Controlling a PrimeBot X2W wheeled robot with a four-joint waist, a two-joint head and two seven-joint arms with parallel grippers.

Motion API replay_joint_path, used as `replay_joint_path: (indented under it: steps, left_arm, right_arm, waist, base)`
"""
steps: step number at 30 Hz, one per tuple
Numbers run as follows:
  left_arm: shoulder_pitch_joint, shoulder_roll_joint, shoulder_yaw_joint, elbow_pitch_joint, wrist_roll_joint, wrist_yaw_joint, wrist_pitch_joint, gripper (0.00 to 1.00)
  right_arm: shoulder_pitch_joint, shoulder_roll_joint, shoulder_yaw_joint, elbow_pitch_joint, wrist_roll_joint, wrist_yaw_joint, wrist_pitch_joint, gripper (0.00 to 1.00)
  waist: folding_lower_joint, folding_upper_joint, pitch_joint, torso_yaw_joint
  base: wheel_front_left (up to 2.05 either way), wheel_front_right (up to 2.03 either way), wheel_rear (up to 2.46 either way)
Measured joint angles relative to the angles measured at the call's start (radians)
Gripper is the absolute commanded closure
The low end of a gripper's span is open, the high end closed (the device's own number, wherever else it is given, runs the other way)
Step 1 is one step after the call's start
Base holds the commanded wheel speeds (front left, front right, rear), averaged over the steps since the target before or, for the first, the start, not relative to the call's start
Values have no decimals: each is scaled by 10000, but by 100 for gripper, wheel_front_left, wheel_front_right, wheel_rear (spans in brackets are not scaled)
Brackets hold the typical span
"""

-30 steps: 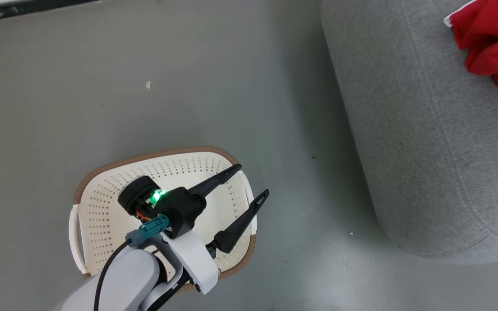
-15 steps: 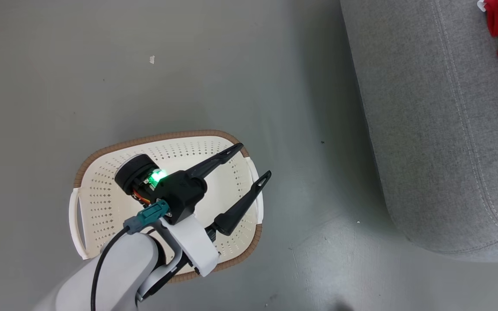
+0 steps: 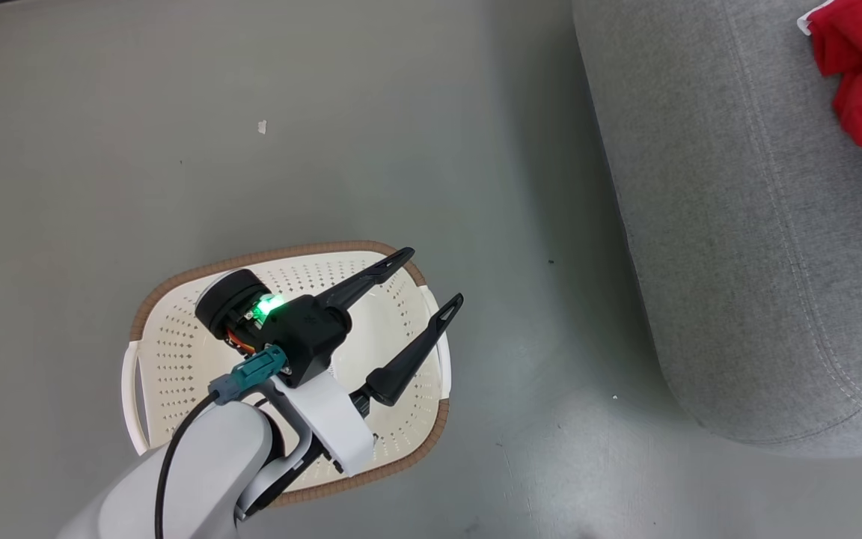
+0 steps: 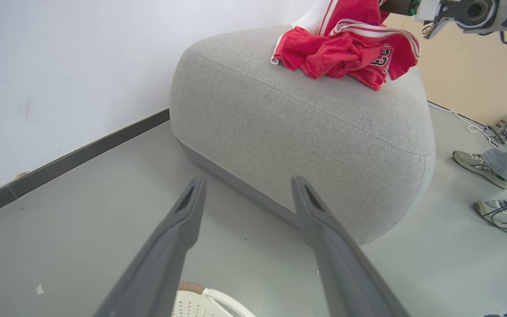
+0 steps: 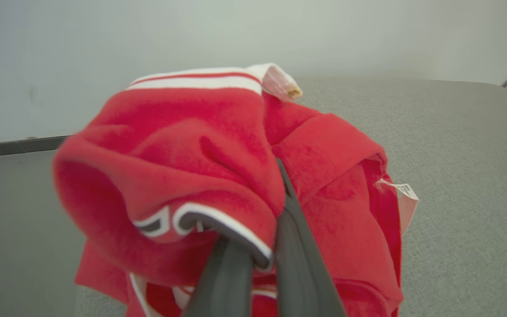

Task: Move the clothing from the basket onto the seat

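The left jaws stand spread above the cream-white perforated plastic basket (image 3: pixel 176 299) — no cloth shows beneath them. To the right, the red soft sports clothing (image 4: pixel 341 53) lies on the large grey upholstered seat (image 4: pixel 302 127), pinched by the right jaws — seemingly only the release remains.

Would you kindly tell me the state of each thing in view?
left gripper: open, over the basket.
right gripper: shut on the clothing.
clothing: bunched on the seat.
basket: upright on the floor, no garment visible inside.
seat: bearing the clothing.
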Motion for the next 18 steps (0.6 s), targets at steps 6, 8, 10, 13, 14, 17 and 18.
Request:
replay_joint_path:
  steps: [6,8,10,13,14,17,18]
  left_arm:
    - [18,-44,-15,176,-21,-42,-102,0]
    - [31,-59,-36,207,-33,-44,-173,0]
    - [34,-67,-44,244,-69,-46,-211,0]
    - [35,-69,-42,305,-130,-54,-280,0]
    - [37,-71,-40,328,-144,-56,-316,0]
    - [47,-96,-40,414,-242,-56,-353,0]
    - [53,-105,-40,445,-268,-56,-395,0]
  right_arm:
    - [13,6,-2,228,115,0,0,0]
    - [13,6,-4,257,201,0,0,0]
    - [13,6,0,251,201,0,0,0]
    - [14,38,-161,251,336,0,0,0]
    - [14,38,-178,265,416,0,0,0]
    - [135,38,-151,291,537,0,0,0]
    - [201,42,-117,311,562,0,0,0]
  waist:
    - [1,0,-243,-70]
    - [1,0,-325,-95]
    - [1,0,-408,-118]
    - [1,0,-534,-150]
    - [1,0,-579,-160]
    - [1,0,-717,-185]
    - [1,0,-766,-193]
  base:
    - [0,0,0]
    - [0,0,0]
    - [0,0,0]
    - [0,0,0]
    - [0,0,0]
    - [0,0,0]
    - [0,0,0]
